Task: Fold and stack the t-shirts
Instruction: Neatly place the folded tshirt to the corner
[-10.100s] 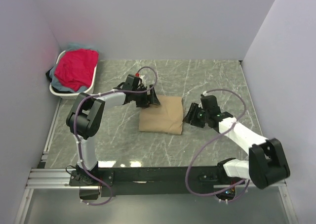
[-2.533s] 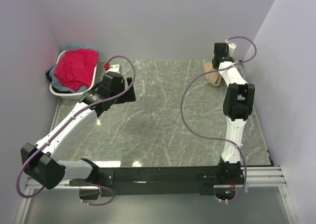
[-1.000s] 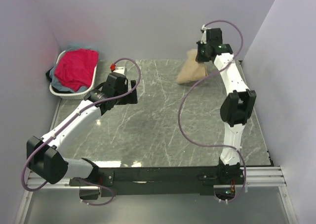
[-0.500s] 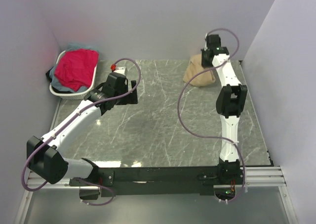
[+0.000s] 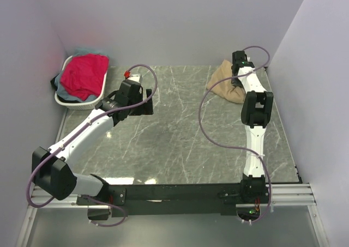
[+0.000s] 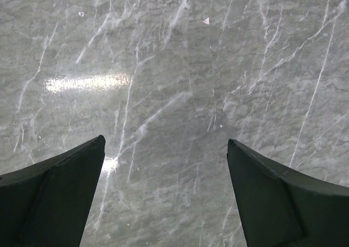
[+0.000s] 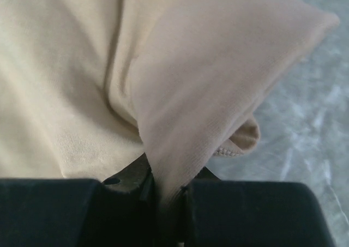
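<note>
The red-pink t-shirt [image 5: 83, 75] sits at 10 o'clock in the top view, heaped uppermost in a white oval basket [image 5: 105, 81] at the far left corner of the counter [image 5: 174, 143]. Pale blue-grey cloth [image 5: 86, 51] shows behind it, and a bit of dark cloth [image 5: 54, 82] hangs at the basket's left side.

At 4 o'clock from the basket and apart from it, the left tool [image 5: 146, 102] hangs over bare marble at the end of the left arm [image 5: 82, 135], which reaches up from the 7 o'clock corner. Its jaws are spread as wide as they go and have hold of nothing. The left wrist view shows only grey-green veined stone between them.

The middle of the counter carries nothing but the arms' cables overhead.

At 1 o'clock, close to the back wall, the tan t-shirt [image 5: 223, 83] lies bunched in a loose mound, its lower edge on the counter. The right arm [image 5: 255, 121] stretches out to it from its base at 5 o'clock. The right tool [image 5: 235, 72] is at the mound's upper right side, its jaws drawn nearly together on a fold of the tan cloth. In the right wrist view that fold is pinched between them and the rest of the shirt fans out beyond, with a hemmed edge peeping out at 2 o'clock of the pinch.
</note>
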